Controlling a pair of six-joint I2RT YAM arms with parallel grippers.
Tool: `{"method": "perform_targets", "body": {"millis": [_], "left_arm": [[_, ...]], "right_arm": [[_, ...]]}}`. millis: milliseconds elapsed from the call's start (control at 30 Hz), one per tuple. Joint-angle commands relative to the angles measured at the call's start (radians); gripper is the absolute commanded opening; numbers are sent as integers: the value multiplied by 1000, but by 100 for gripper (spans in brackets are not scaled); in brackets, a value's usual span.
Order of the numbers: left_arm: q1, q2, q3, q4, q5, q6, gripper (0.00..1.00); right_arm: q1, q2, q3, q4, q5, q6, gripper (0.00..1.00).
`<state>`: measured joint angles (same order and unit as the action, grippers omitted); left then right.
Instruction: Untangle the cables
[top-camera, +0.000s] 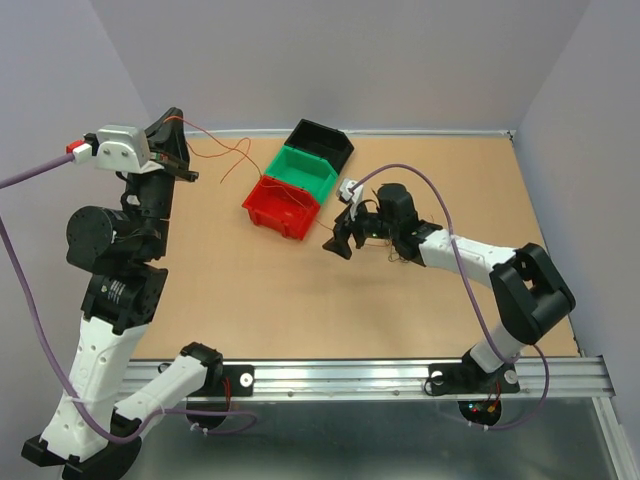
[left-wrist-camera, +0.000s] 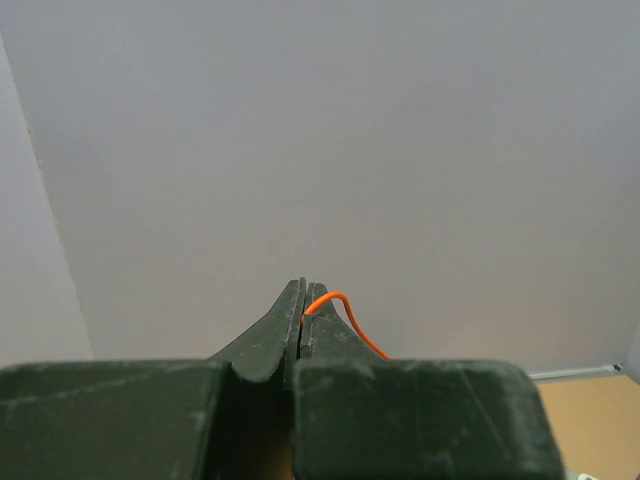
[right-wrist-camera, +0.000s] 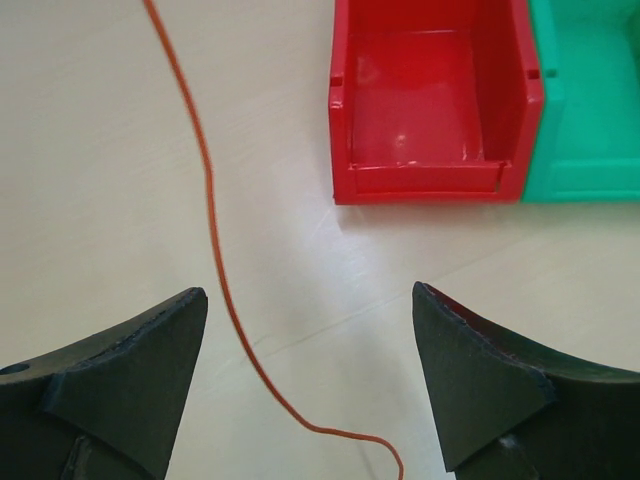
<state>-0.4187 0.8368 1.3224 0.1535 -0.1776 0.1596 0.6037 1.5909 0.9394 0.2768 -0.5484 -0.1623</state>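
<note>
Up at the left, the left gripper (left-wrist-camera: 303, 290) is raised and pinched shut on a red-orange wire (left-wrist-camera: 345, 312), which trails down to the table (top-camera: 300, 310). Low near the red bin (right-wrist-camera: 340, 120), the right gripper (right-wrist-camera: 310, 300) gapes wide, holding nothing, with the wire hanging above the tabletop between its fingers.

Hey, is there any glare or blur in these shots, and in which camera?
Right wrist view: small white glare spots on the red bin's floor; orange wire sharp. Left wrist view: left gripper dark and slightly soft up close. Top view: even light, faint shadows on the table.
</note>
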Motion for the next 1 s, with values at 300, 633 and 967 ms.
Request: {"method": "perform_targets", "body": {"millis": [300, 633, 967], "left_arm": [[3, -2, 54, 18, -63, 43, 0], [3, 41, -51, 81, 5, 18, 0], [9, 166, -186, 199, 23, -9, 0]], "right_arm": [[5, 1, 7, -2, -41, -23, 41], [27, -69, 114, -19, -99, 104, 0], [79, 47, 800, -195, 76, 300, 1]]}}
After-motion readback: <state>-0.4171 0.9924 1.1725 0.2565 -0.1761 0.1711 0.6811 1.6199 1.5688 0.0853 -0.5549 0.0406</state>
